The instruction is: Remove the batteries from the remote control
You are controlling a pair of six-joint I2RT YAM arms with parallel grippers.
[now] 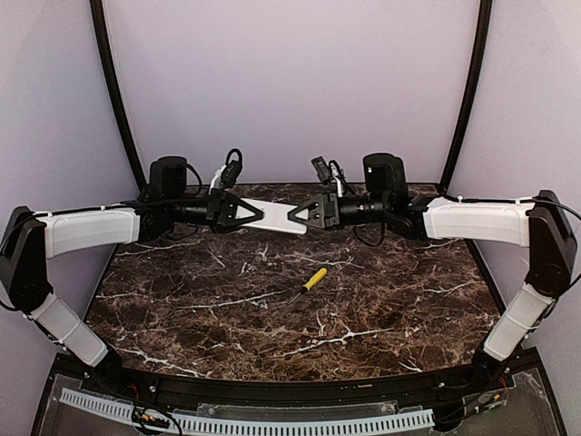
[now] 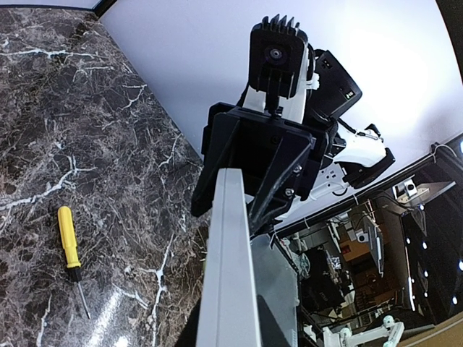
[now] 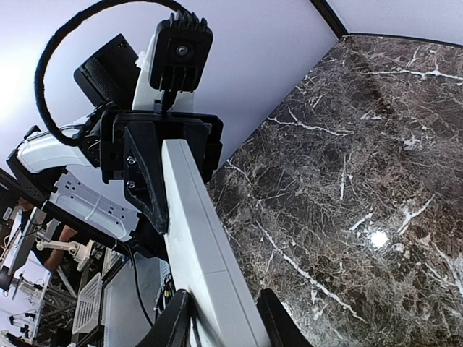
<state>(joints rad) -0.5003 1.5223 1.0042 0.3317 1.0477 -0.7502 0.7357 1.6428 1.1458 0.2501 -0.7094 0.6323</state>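
The white remote control (image 1: 277,218) hangs level in the air above the back of the table, held at both ends. My left gripper (image 1: 255,215) is shut on its left end and my right gripper (image 1: 298,216) is shut on its right end. In the left wrist view the remote (image 2: 230,260) runs edge-on from my left gripper (image 2: 231,334) up to the right gripper. In the right wrist view its plain white side (image 3: 194,217) shows, with a seam line near my right gripper (image 3: 226,324). The batteries are hidden.
A yellow-handled screwdriver (image 1: 313,279) lies on the dark marble table (image 1: 227,318) near the middle; it also shows in the left wrist view (image 2: 69,242). Black frame posts stand at the back corners, against a pale wall.
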